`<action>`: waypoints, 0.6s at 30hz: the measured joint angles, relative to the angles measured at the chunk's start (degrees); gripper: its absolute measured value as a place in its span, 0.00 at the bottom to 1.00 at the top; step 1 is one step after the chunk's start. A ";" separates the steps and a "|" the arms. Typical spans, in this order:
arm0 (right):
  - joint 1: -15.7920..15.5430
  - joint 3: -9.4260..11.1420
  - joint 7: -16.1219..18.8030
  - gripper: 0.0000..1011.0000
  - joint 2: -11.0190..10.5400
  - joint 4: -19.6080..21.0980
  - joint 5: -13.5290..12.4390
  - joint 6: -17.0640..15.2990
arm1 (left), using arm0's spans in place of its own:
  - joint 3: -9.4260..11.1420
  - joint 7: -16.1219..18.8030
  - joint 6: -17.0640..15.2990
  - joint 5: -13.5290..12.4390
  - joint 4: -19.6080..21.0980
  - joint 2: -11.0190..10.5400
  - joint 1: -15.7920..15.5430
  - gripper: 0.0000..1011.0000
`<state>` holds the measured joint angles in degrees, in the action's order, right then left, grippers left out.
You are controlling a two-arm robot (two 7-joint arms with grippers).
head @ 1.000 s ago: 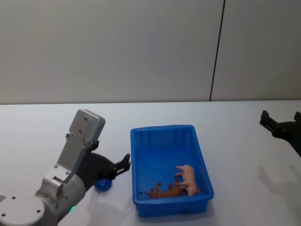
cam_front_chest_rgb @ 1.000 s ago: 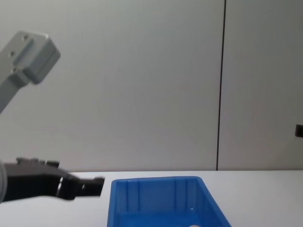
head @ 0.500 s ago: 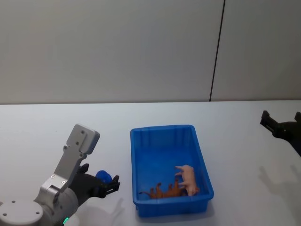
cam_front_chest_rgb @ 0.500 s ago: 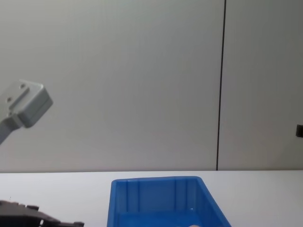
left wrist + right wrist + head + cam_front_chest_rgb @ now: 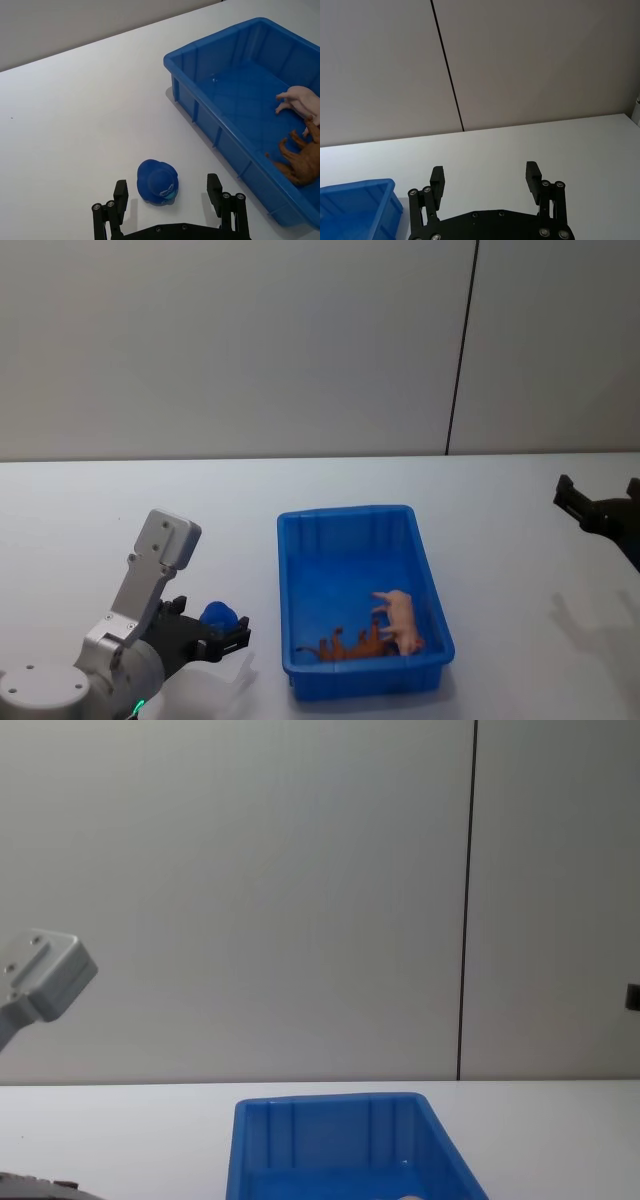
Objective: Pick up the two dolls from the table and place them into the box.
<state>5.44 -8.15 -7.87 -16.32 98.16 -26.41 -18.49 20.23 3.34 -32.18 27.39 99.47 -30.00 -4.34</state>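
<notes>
The blue box (image 5: 430, 635) stands mid-table, also showing in the left wrist view (image 5: 200, 107) and the chest view (image 5: 330, 1120). Inside it lie a pink animal doll (image 5: 401, 618) (image 5: 300, 100) and a brown animal doll (image 5: 350, 645) (image 5: 302, 162). On the white table (image 5: 90, 510), left of the box, sits a small blue round toy (image 5: 217, 616) (image 5: 157, 181). My left gripper (image 5: 228, 635) (image 5: 167, 182) is open, low over the table, with its fingers on either side of that toy and not touching it. My right gripper (image 5: 598, 508) (image 5: 485, 176) hangs open and empty at the far right.
Bare tabletop (image 5: 75, 110) stretches around the box on every side. A grey wall with a dark vertical seam (image 5: 460, 350) rises behind the table's far edge. Part of my left arm's grey housing (image 5: 40, 975) shows at the chest view's left edge.
My left arm has dropped and drawn back from beside the box, bringing its open gripper down around the blue toy. The right arm, the box and both dolls have stayed still.
</notes>
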 joint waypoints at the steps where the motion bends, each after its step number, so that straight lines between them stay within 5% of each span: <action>1: 0.00 0.00 0.00 0.99 0.00 0.00 0.00 0.00 | -0.02 -0.17 0.22 0.09 -0.27 0.10 -0.07 0.99; 18: 0.00 0.00 0.00 0.99 0.00 0.00 0.00 -0.01 | -0.33 -1.83 0.77 0.79 -4.99 1.61 -1.15 0.99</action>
<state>5.44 -8.15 -7.88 -16.32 98.16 -26.41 -18.49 19.90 1.51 -31.40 28.18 94.48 -28.39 -5.48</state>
